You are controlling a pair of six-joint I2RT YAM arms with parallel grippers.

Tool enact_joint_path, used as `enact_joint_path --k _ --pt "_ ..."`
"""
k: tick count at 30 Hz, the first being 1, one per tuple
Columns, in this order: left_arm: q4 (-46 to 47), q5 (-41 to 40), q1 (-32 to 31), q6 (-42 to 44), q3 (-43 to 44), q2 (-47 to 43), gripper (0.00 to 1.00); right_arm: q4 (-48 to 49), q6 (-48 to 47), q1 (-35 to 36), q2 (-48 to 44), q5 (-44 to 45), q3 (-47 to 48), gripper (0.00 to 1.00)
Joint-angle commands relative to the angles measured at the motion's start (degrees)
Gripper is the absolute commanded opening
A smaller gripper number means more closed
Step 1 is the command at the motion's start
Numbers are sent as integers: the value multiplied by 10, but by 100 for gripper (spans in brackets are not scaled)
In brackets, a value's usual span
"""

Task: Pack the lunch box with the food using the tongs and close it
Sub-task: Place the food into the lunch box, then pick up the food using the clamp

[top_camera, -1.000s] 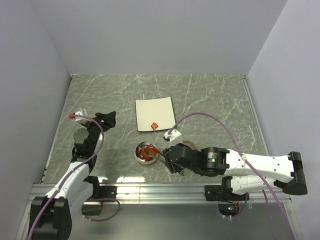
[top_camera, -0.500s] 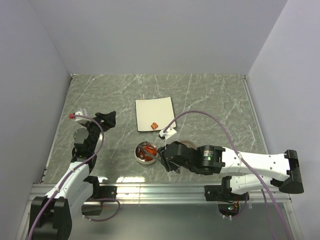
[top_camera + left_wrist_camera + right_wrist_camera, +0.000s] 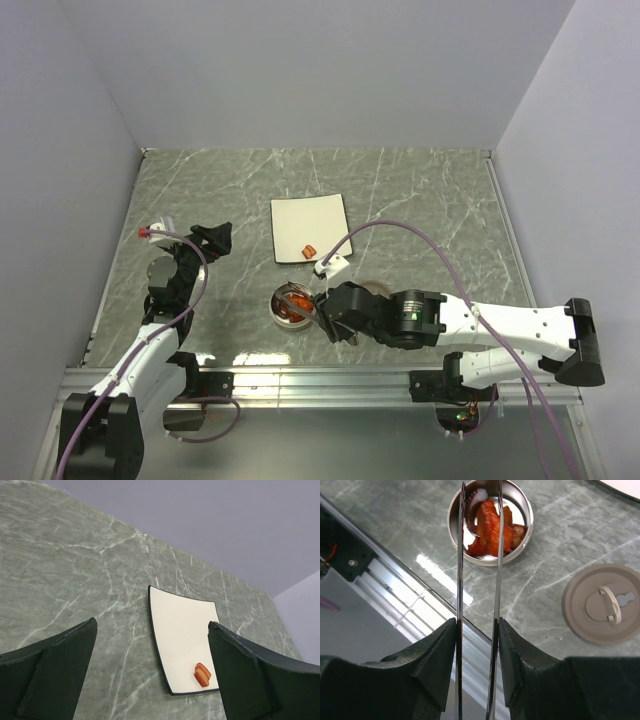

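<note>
- Tongs (image 3: 460, 580): tips cut off by top edge of R wrist view, so can't tell if they hold anything. In top view they're plainly visible, reaching out over the lunch box.
- R gripper (image 3: 476, 630) pinches both tong arms between its fingers, a narrow gap between the arms, which point out over the lunch box (image 3: 451, 527).
- Lunch box is open, near the table's front edge. Orange-red and dark purple food (image 3: 487, 527) is piled inside; no. of pcs unclear.
- Lid (image 3: 600, 611) lies flat on the table to the box's R, handle up, not touching it. In top view it's mostly hidden by the R arm.
- One orange piece (image 3: 202, 674) sits by the middle of the white plate's near edge, well apart from the box.
- L gripper (image 3: 152, 625) is spread wide w/ nothing between its fingers; finger bases cut off by the frame.
- Table (image 3: 430, 200): green-grey marbled top, metal rail (image 3: 320, 380) along the front, plain pale lilac walls (image 3: 320, 70) on three sides.
</note>
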Motion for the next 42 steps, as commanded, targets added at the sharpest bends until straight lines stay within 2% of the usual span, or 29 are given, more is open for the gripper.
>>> enact_joint_path --k 1,13,21,34,42 --pt "22 10 2 -4 1 -3 99 41 -11 4 -24 -11 13 45" --pt "22 10 2 -4 1 -4 99 29 -16 4 -11 6 28 45" --pt "24 10 2 -5 1 -4 99 -3 18 5 -62 46 13 45" --pt "24 15 2 -5 2 0 100 -29 73 10 -109 62 -33 45" --pt "23 12 2 -5 2 -1 100 -31 67 6 -77 82 -20 46"
